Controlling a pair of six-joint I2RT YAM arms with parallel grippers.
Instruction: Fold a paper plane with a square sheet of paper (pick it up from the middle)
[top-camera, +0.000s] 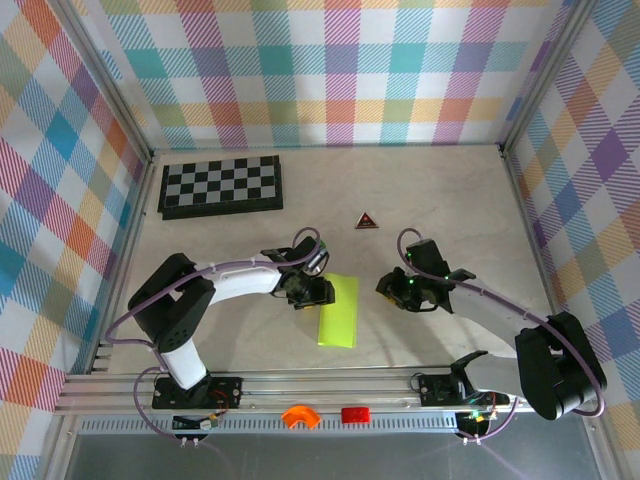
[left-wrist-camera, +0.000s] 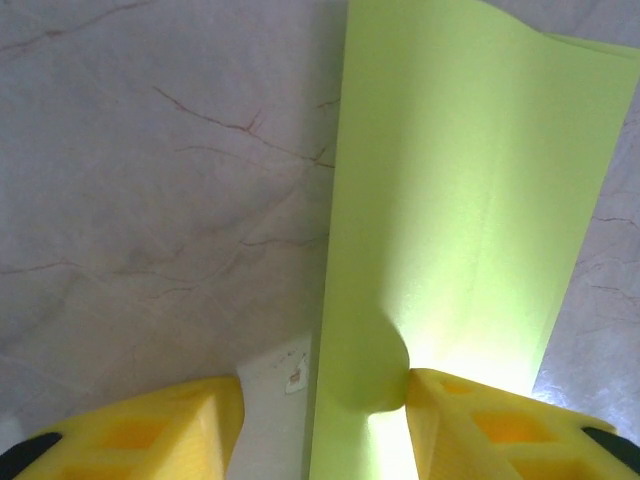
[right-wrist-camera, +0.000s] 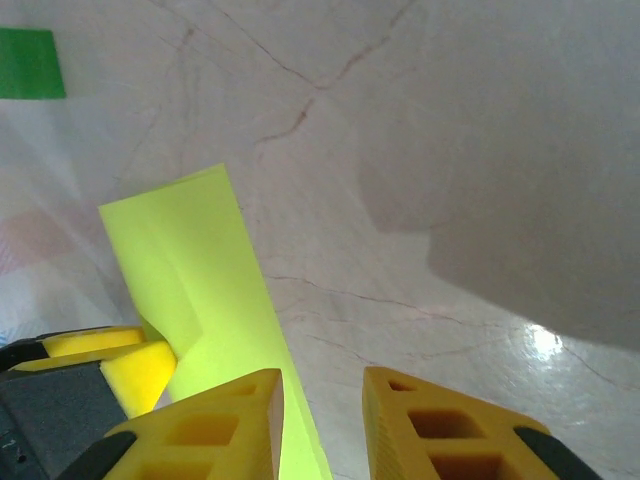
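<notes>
The lime yellow-green paper (top-camera: 338, 312) lies on the table as a long narrow folded strip, not a pointed dart. My left gripper (top-camera: 318, 288) is at its upper left edge. In the left wrist view that gripper (left-wrist-camera: 322, 385) is open and straddles the paper's (left-wrist-camera: 460, 180) long edge, with its right finger (left-wrist-camera: 450, 410) pressing against the sheet, which bulges there. My right gripper (top-camera: 392, 287) stands just right of the strip. In the right wrist view it (right-wrist-camera: 322, 385) is open over bare table, with the paper (right-wrist-camera: 190, 270) beside its left finger.
A checkerboard (top-camera: 221, 186) lies at the back left, and a small dark triangle (top-camera: 366, 221) sits behind the grippers. An orange piece (top-camera: 298, 416) and a red piece (top-camera: 354, 414) rest on the front rail. Plaid walls enclose the table. Green tape (right-wrist-camera: 28, 62) marks the surface.
</notes>
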